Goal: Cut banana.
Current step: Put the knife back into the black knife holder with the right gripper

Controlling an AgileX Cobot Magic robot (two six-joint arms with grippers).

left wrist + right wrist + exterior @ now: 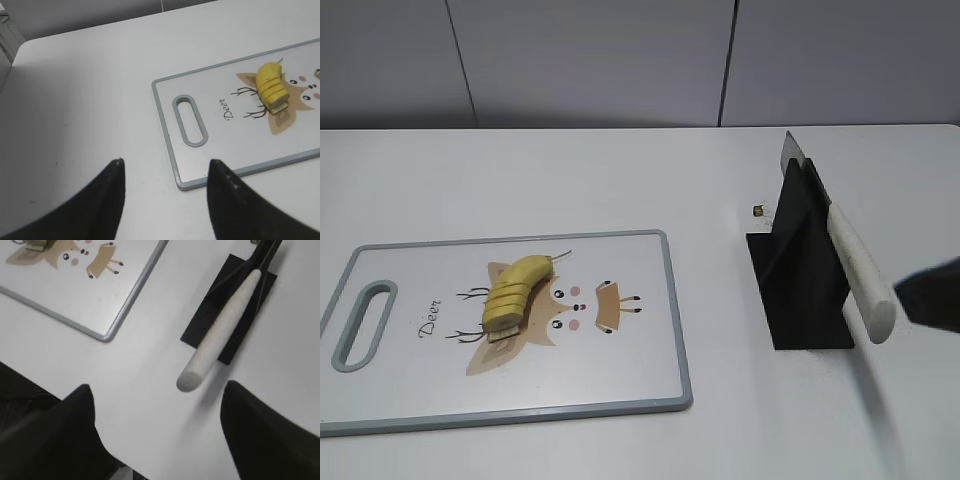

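The banana [513, 292] lies on the white cutting board [620, 370] over the deer print, stem tip to the upper right, its lower end cut into round slices. It also shows in the left wrist view [271, 85]. A knife with a white handle [860, 275] rests in a black stand [798, 290]; the handle also shows in the right wrist view [220, 332]. My right gripper [157, 392] is open and empty, just short of the handle's end; only its dark tip [932, 292] shows at the exterior view's right edge. My left gripper [165, 167] is open and empty near the board's handle corner.
The board has a grey rim and a slot handle [189, 120] at its left end. A small brown bit [758, 211] lies on the white table beside the stand. A grey wall stands behind the table.
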